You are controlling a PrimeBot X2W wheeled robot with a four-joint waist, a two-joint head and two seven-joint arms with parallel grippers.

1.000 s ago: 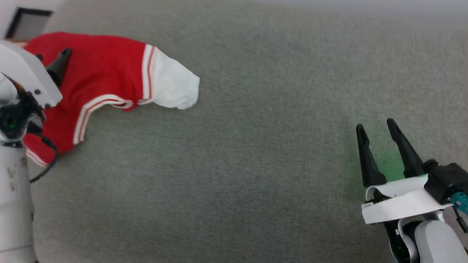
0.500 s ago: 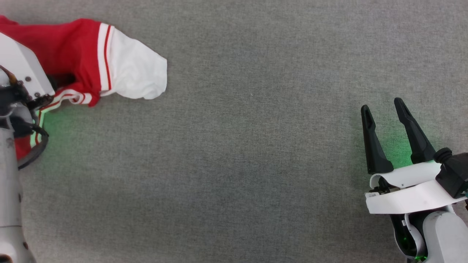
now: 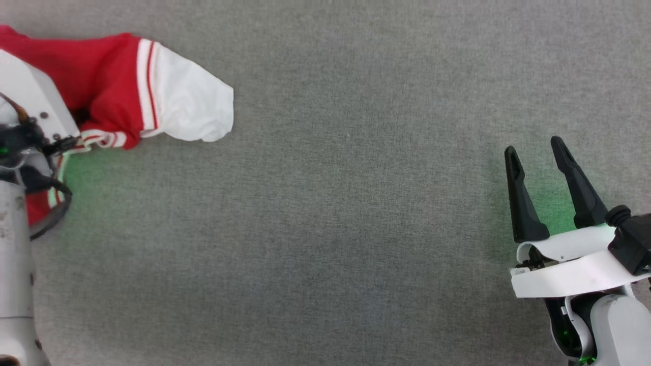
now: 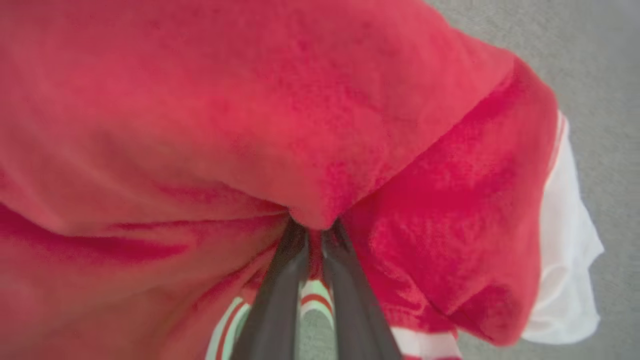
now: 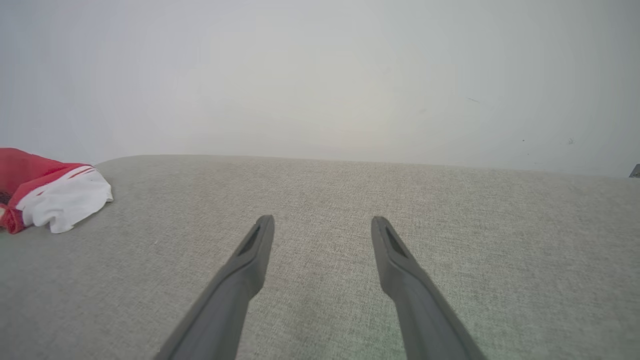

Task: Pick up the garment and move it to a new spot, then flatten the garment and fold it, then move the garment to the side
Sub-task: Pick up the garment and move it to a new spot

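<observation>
The garment (image 3: 107, 81) is a red jersey with a white sleeve (image 3: 188, 109) and striped trim, bunched at the far left of the grey surface. In the left wrist view my left gripper (image 4: 314, 227) is shut on a pinch of its red cloth (image 4: 250, 125), which drapes over the fingertips; striped hem shows below. In the head view that gripper's fingers are hidden under its white wrist housing (image 3: 30, 101). My right gripper (image 3: 534, 147) hovers open and empty at the lower right, far from the garment (image 5: 55, 197), its fingers spread wide (image 5: 323, 220).
A grey fabric surface (image 3: 330, 203) stretches between the two arms. My left forearm (image 3: 15, 264) runs along the left edge. In the right wrist view, a pale wall (image 5: 320, 75) rises behind the far edge of the surface.
The head camera has shifted, moving the whole picture. The left finger that lay on the spread red cloth is now hidden, and the cloth is gathered up around the gripper. The right gripper stays open.
</observation>
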